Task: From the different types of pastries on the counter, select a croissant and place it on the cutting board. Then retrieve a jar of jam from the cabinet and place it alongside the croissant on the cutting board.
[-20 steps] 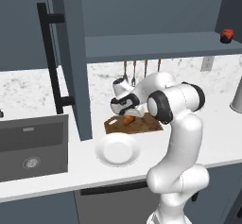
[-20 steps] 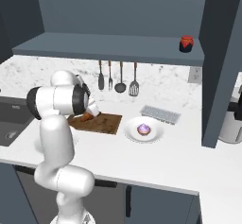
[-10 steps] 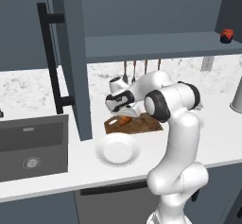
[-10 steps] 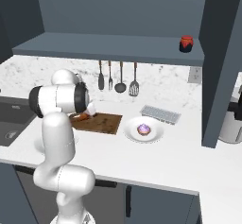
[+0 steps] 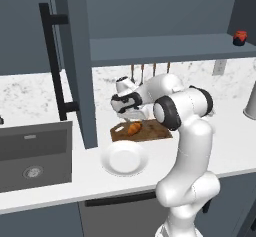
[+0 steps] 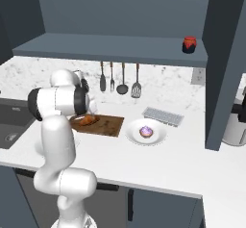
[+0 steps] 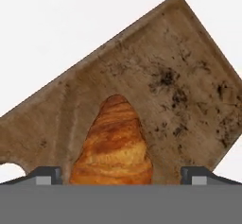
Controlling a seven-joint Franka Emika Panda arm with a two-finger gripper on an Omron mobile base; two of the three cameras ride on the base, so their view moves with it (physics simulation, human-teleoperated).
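My gripper [image 7: 121, 178] stands released, fingertips [image 7: 47, 175] wide of the croissant [image 7: 113, 147] resting below on the cutting board [image 7: 189, 100]; jam jar [image 6: 190, 44] next.

The cutting board [image 7: 156, 95] looks like matt brown wood, its grain scuffed with dark speckles. The croissant [image 7: 113, 147] has a glossy, flaky golden-orange crust with darker brown ridges. The counter [image 5: 220, 146] is smooth plain white, and the backsplash [image 6: 163, 80] behind it is white stone-like marbling with grey specks. The plate [image 5: 124, 158] is smooth white, like glazed ceramic. The cabinet [image 5: 75, 56] door is matt slate-blue.
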